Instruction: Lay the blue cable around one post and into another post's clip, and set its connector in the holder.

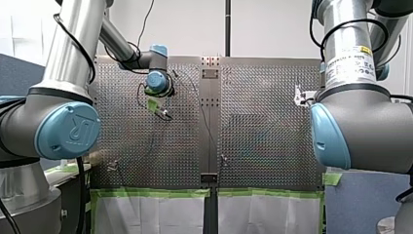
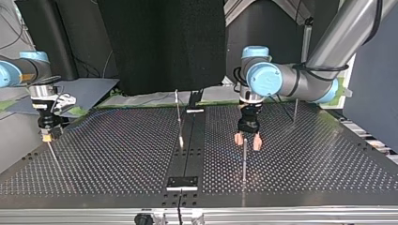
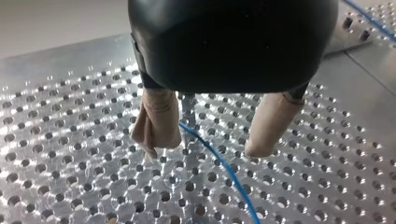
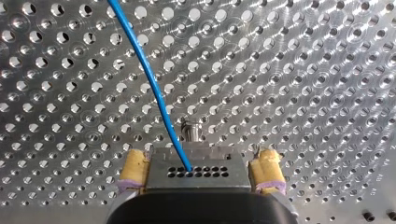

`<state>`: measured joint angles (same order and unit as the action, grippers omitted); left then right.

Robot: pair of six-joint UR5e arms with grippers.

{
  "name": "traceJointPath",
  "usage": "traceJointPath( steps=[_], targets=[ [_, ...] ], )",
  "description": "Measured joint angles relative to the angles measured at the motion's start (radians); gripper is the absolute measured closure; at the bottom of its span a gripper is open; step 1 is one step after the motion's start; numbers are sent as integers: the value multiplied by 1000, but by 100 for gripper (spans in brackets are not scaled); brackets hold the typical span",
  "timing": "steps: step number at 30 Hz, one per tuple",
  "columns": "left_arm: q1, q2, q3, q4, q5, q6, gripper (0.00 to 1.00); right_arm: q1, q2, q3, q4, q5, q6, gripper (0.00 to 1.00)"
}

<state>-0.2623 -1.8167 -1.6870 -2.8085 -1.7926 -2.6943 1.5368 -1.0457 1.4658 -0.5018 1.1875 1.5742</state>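
The blue cable (image 3: 224, 165) runs on the perforated table between the fingers of my left gripper (image 3: 205, 151), which is open, its beige pads clear of the cable. A thin post (image 3: 187, 105) stands behind the cable there. Across the table, my left gripper (image 2: 248, 138) hangs just above the plate behind a slim post (image 2: 244, 161). My right gripper (image 4: 201, 155) is open, yellow pads either side of a grey block with small holes. The cable (image 4: 149, 74) passes a small post (image 4: 191, 130) and disappears at that block. My right gripper (image 2: 47, 136) sits at that view's left edge.
More thin posts stand on the plate (image 2: 178, 117) (image 2: 295, 110). Small dark plates sit on the centre strip (image 2: 183, 182) (image 2: 195, 111). Green tape lines the table's near edge (image 1: 156, 193). Both arms' big elbows fill the front view's sides.
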Motion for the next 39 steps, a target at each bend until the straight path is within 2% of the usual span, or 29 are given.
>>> traceJointPath(
  steps=[7, 19, 30, 39],
  targets=[
    [-17, 28, -9, -15, 17, 11, 0, 1, 0, 0, 0, 1, -1, 1],
    [-31, 70, -25, -88, -29, 80, 0, 1, 0, 0, 0, 2, -1, 1],
    [-13, 155, -100, -131, -115, 167, 0, 1, 0, 0, 1, 2, 0, 1],
    [-7, 227, -53, -201, -187, 238, 0, -1, 0, 0, 1, 2, 0, 1]
  ],
)
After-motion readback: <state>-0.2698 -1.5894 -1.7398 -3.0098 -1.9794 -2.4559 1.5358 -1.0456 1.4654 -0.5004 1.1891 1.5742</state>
